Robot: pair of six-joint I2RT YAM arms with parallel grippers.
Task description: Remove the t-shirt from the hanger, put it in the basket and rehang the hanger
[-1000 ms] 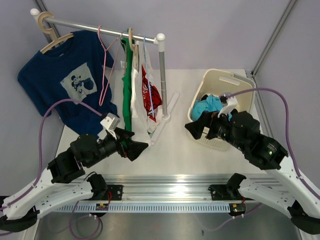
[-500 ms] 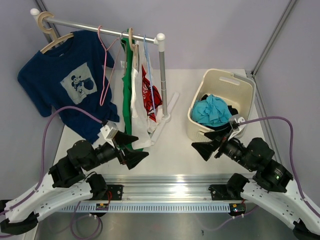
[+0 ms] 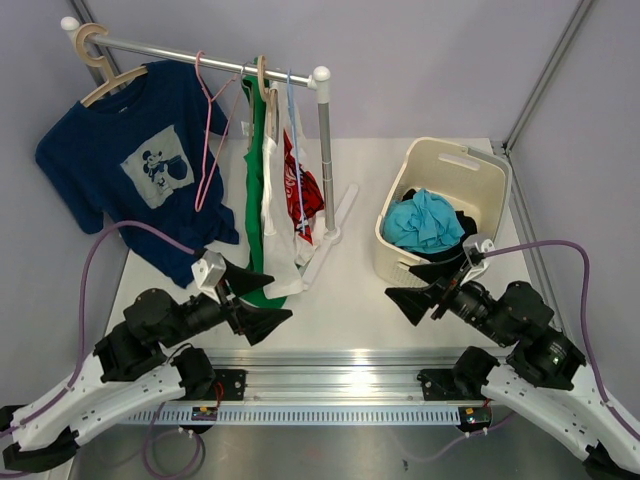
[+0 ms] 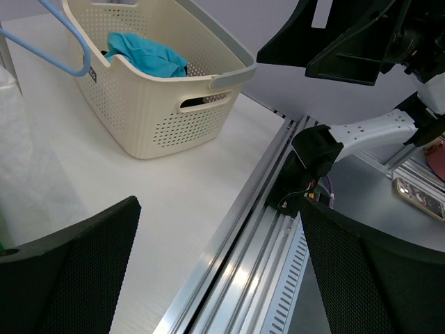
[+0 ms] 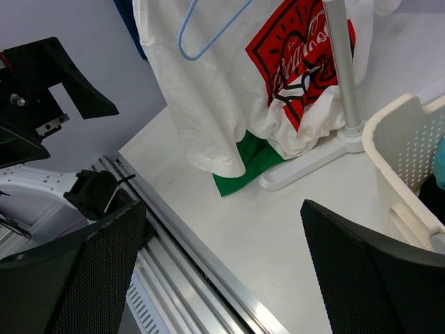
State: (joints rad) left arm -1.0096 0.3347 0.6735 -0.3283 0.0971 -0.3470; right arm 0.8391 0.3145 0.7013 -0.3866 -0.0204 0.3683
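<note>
Both arms have drawn back toward the near edge, the right one away from the basket [image 3: 480, 170]; the left fingers [image 3: 262, 322] and right fingers [image 3: 410, 300] stand wide apart, empty, well above the bench [image 3: 350, 290] and facing each other. We take the blue t-shirt [image 3: 130, 160], hanging untouched on its wooden hanger [image 3: 110, 82] at the far-left end of the rail [image 3: 200, 55], as the target. We advise raising the left arm to one shoulder seam, pinching fabric only, and sliding it off the hanger's end.

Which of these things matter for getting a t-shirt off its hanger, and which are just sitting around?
For the job: blue t-shirt, wooden hanger, green t-shirt, white t-shirt, rail.
Lying about: basket, teal cloth inside it, pink hanger, light blue hanger.
</note>
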